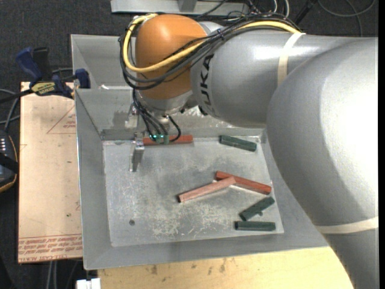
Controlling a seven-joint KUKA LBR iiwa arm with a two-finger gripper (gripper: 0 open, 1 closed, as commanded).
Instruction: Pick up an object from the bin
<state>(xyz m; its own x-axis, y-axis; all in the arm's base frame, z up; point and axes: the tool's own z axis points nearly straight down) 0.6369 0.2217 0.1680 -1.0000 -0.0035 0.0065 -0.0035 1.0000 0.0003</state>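
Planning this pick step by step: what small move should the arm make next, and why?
Probably a short shift toward the view's right and the back wall. The gripper hangs over bare floor in the back left of the bin, and the nearest thing is the reddish-brown bar lying along the back wall just beside it. The crossed pink and red bars lie farther off.

Even overhead light, soft glare on the silver arm (258,83), faint shadows across the bin (150,215) floor
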